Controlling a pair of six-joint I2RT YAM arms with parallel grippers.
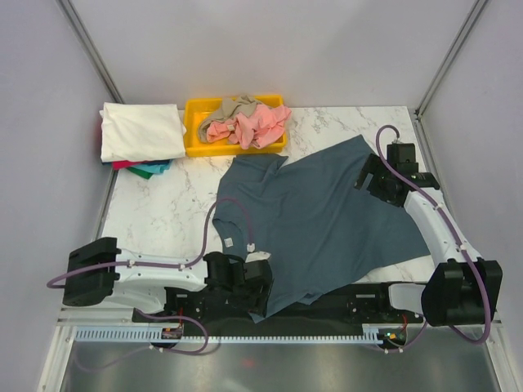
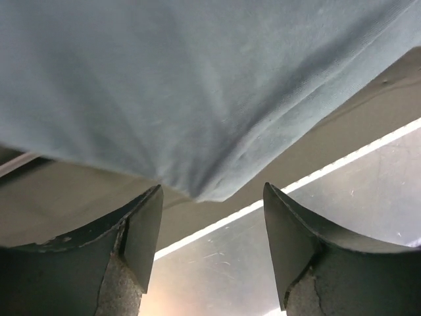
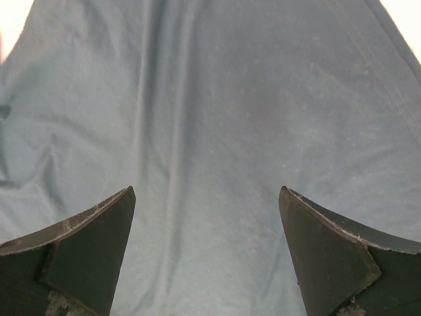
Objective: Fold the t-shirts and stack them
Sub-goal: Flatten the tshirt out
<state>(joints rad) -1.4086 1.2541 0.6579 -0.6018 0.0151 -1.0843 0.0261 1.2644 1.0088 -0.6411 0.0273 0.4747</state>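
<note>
Marble table (image 1: 163, 212), one blue t-shirt (image 1: 327, 220), one bin (image 1: 245, 149)

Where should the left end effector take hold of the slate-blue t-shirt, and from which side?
Probably the free corner of the slate-blue t-shirt nearest the left end effector, approached from the near side: that corner points toward the open jaws, a thin loose edge.

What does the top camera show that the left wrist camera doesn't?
Only the top view: the yellow bin holding crumpled salmon-pink shirt and tan shirt, the folded stack topped by a cream-white shirt, and the right gripper. Only the left wrist view: the left gripper close up, jaws apart, a fabric corner at their tips, unpinched. Both: the slate-blue t-shirt.
</note>
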